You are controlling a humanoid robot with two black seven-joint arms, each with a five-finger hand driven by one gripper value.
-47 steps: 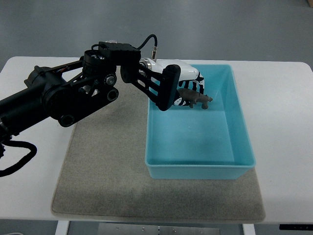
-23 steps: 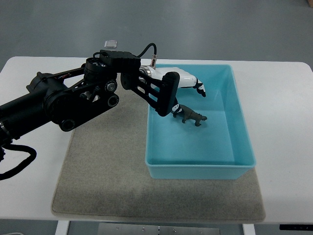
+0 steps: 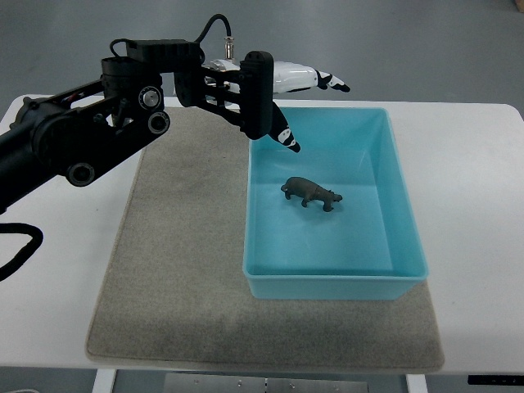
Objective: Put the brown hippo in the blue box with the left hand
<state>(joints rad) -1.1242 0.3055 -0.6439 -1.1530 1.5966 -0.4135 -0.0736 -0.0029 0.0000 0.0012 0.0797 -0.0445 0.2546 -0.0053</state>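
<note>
The brown hippo [image 3: 312, 192] stands on its feet on the floor of the blue box [image 3: 401, 246], in the middle of the far half. My left hand [image 3: 311, 98] is open and empty, fingers spread, raised above the box's far left corner. Its black arm comes in from the left edge. The right arm is out of view.
The blue box sits on the right part of a grey felt mat [image 3: 180, 270], which lies on a white table [image 3: 475, 205]. The table's far edge runs just behind the box.
My left hand let go of the hippo, which dropped onto the box floor. The hand then opened, rose and drew back up and to the left, out of the box.
</note>
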